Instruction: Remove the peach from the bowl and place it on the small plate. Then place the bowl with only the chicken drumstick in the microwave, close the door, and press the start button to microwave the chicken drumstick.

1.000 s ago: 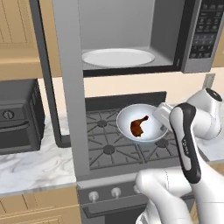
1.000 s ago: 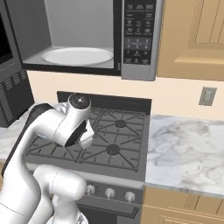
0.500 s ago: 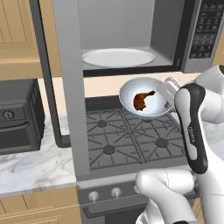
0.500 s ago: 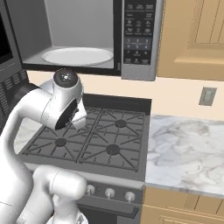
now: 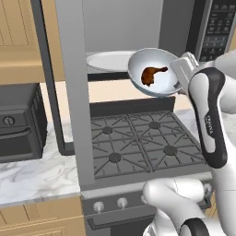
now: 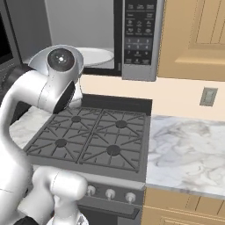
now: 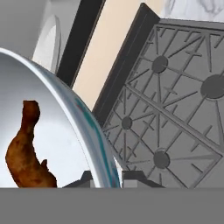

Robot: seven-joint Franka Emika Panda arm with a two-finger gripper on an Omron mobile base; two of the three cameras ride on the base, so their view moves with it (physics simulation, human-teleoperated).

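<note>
The end effector (image 5: 180,73) is clamped on the rim of the bowl (image 5: 154,88) holding the chicken drumstick (image 5: 153,74).

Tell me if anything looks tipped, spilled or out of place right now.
Nothing spilled. The bowl is tilted in the end effector, which grips its rim, but the chicken drumstick sits inside it. The bowl hangs above the stove, at the open microwave, whose turntable plate lies flat.
</note>
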